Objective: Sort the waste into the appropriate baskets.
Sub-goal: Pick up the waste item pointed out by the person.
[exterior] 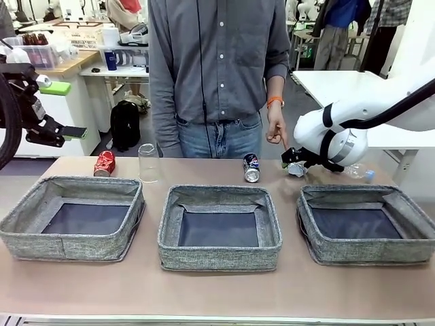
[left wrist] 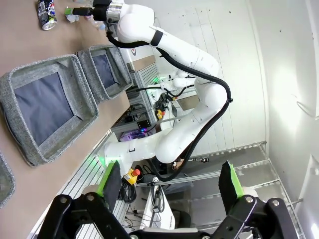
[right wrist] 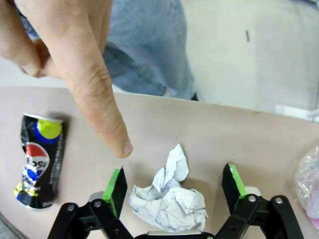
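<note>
Right claw (right wrist: 173, 173) astride crumpled white paper wad (right wrist: 169, 203)

- Three low grey woven-fabric baskets (exterior: 217, 255) stand in a row on the beige desk (exterior: 217, 299).
- Behind them are a crushed red soda can (exterior: 104, 164), a clear plastic cup (exterior: 148, 163) and a dark blue soda can (exterior: 251, 168).
- The right hand (exterior: 293, 165) is low at a crumpled white paper wad (exterior: 298, 170), and a person's finger (exterior: 284, 142) points down just beside it.
- The left hand (exterior: 64, 109) hangs raised at the left edge, with its fingers apart.

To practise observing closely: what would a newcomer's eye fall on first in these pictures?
A person's hand points a finger down at a crumpled paper wad on the far side of the table, where the right gripper stands open around it. A dark blue can lies beside them, and three grey baskets stand in a row nearer the camera.
</note>
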`<state>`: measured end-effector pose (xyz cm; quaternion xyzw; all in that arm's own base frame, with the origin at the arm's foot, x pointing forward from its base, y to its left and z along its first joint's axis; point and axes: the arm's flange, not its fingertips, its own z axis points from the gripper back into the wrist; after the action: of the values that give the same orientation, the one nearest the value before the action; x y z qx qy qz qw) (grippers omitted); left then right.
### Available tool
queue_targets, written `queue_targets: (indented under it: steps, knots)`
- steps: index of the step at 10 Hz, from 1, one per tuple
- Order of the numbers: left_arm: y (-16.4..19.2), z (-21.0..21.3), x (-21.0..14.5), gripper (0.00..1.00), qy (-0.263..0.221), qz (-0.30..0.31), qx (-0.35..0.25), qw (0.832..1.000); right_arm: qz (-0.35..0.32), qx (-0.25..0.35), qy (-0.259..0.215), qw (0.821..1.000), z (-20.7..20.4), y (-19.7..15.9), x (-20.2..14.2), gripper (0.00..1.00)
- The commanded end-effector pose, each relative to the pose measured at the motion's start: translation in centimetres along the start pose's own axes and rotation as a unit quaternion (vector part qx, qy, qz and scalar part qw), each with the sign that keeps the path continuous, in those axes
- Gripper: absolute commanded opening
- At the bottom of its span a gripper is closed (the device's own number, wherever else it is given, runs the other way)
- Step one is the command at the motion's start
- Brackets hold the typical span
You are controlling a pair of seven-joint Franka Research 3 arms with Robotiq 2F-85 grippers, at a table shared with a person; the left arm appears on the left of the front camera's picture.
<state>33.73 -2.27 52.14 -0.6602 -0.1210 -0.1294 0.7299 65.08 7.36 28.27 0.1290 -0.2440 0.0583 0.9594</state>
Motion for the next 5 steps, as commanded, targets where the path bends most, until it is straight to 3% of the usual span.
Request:
queue_targets:
  steps: [1, 2, 3, 5]
  knots:
    - [-0.12, -0.22, 0.07, 1.0, -0.003, -0.01, -0.008, 1.0, -0.002, -0.006, 0.012, 1.0, 0.38, -0.57, -0.01, 0.4]
    - [-0.12, -0.22, 0.07, 1.0, -0.003, -0.01, -0.008, 1.0, -0.004, -0.011, 0.012, 1.0, 0.34, -0.54, -0.09, 0.05]
    - [-0.12, -0.22, 0.07, 1.0, -0.003, -0.01, -0.008, 1.0, -0.002, -0.008, 0.016, 1.0, 0.34, -0.43, -0.18, 0.0]
    - [-0.12, -0.22, 0.07, 1.0, -0.003, -0.01, -0.008, 1.0, -0.01, -0.006, 0.021, 1.0, 0.64, -0.65, -0.21, 0.0]
